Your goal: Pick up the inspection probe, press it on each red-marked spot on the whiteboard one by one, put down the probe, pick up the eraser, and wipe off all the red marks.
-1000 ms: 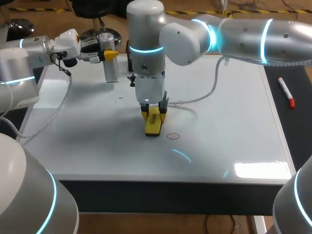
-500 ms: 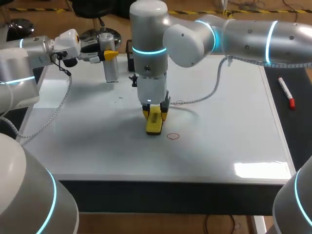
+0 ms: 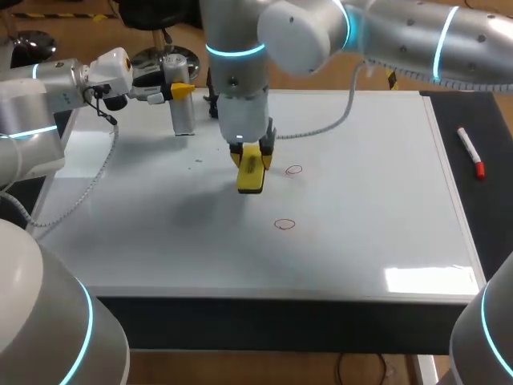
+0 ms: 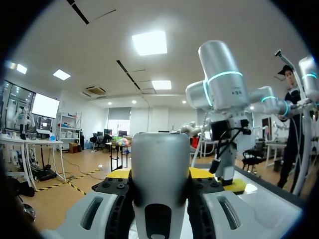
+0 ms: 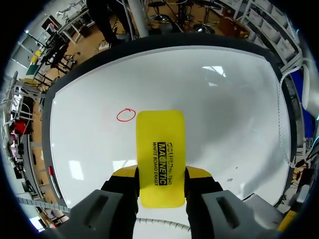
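Eraser (image 3: 250,170) (image 5: 160,149) sits clamped lengthwise between the yellow tips of the right gripper (image 3: 250,154) (image 5: 160,175), whose fingers stand narrow against its two long sides. A second ago it was at the middle of the frame, just left of the lower red circle (image 3: 284,224). It has since travelled up the frame and now sits above centre, just left of the upper red circle (image 3: 294,170), which the arm half hid before. Both circles are intact, so no mark has gone in this stretch. I judge the wiping is still to come, with the upper circle the likelier next target. Whether the eraser touches the board or rides just off it I cannot tell. In the right wrist view one red circle (image 5: 126,115) lies ahead of the eraser and off to one side.

The probe (image 3: 183,111) (image 4: 160,169), a silver cylinder, has not been put down. The left gripper (image 3: 178,90) (image 4: 160,175) holds it between its fingers at the upper left of the frame, unchanged over the second.

The whiteboard (image 3: 385,200) is glossy and fills most of the table. A cable (image 3: 321,132) from the right arm trails over its upper part. A red-capped marker pen (image 3: 470,152) lies off the board on the dark strip at the right edge.
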`<action>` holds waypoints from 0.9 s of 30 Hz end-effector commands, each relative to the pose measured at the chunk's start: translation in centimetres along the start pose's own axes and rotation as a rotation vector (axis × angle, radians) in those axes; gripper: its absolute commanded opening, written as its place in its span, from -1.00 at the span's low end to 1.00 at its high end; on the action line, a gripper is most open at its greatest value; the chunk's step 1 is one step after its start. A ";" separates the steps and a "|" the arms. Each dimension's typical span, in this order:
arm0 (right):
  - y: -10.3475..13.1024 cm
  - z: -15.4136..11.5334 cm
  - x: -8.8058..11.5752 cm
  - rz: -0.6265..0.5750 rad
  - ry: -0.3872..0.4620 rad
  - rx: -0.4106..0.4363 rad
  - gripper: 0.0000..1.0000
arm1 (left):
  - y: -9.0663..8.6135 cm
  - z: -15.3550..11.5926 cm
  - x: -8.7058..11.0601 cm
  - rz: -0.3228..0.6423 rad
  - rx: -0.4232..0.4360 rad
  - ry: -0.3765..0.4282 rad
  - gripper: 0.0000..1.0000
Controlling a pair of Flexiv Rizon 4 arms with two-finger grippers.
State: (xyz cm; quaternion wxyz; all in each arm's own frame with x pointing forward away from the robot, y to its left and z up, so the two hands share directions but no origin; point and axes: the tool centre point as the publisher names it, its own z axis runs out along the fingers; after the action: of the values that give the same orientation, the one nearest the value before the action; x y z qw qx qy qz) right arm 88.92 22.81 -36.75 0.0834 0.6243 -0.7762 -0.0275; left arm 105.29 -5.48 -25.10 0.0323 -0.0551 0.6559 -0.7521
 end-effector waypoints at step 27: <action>-7.0 0.9 12.8 0.284 -0.055 -0.115 -1.00 | -0.1 0.1 0.1 0.002 0.000 -0.004 -1.00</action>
State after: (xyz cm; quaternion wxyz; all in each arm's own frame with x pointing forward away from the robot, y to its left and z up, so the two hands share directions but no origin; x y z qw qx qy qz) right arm 92.78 10.60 -38.19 0.1109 0.5024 -0.8549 -0.0660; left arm 105.28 -5.49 -25.10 0.0323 -0.0551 0.6559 -0.7521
